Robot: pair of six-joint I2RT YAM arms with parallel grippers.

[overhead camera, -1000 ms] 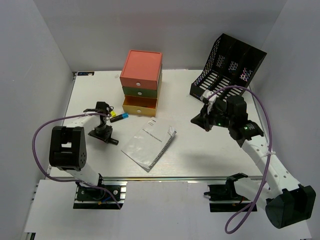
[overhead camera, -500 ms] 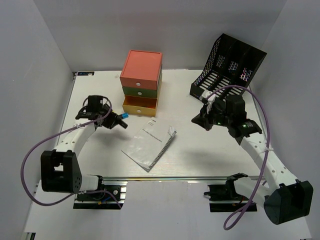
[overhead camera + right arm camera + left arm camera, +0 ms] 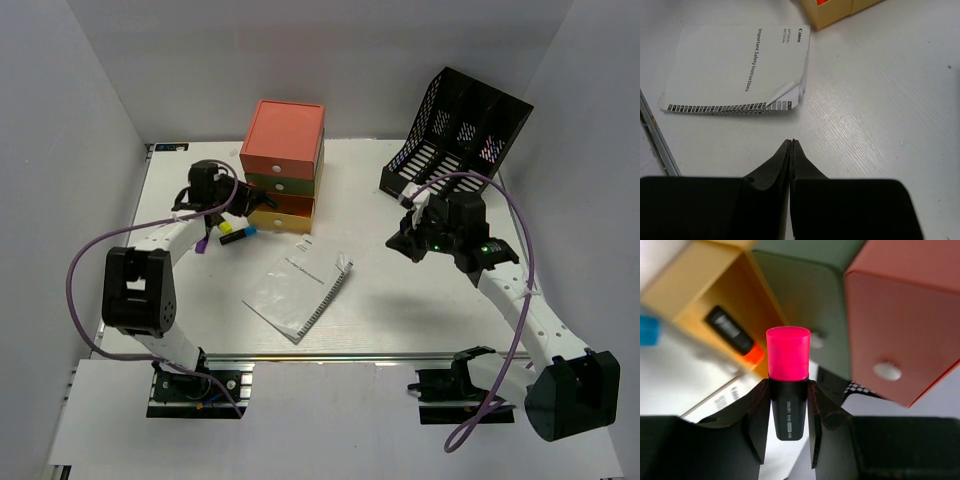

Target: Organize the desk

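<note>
My left gripper point(image 3: 230, 206) point(image 3: 788, 385) is shut on a black highlighter with a pink cap point(image 3: 788, 377), held just in front of the drawer box point(image 3: 283, 150). The box's yellow bottom drawer point(image 3: 700, 295) stands pulled out, and a black and orange marker point(image 3: 735, 335) lies inside it. A blue-capped black highlighter and a yellow one lie on the white desk point(image 3: 400, 310) beside the drawer. My right gripper point(image 3: 405, 240) point(image 3: 791, 143) is shut and empty, hovering over bare desk to the right of a white instruction booklet point(image 3: 298, 290) point(image 3: 740, 70).
A black mesh file rack point(image 3: 455, 135) stands at the back right. The metal rail point(image 3: 330, 355) runs along the desk's near edge. Grey walls close in the left, right and back sides.
My left arm has swung up from the desk's left part to the drawer box, carrying the pink-capped highlighter. The right arm has barely shifted.
</note>
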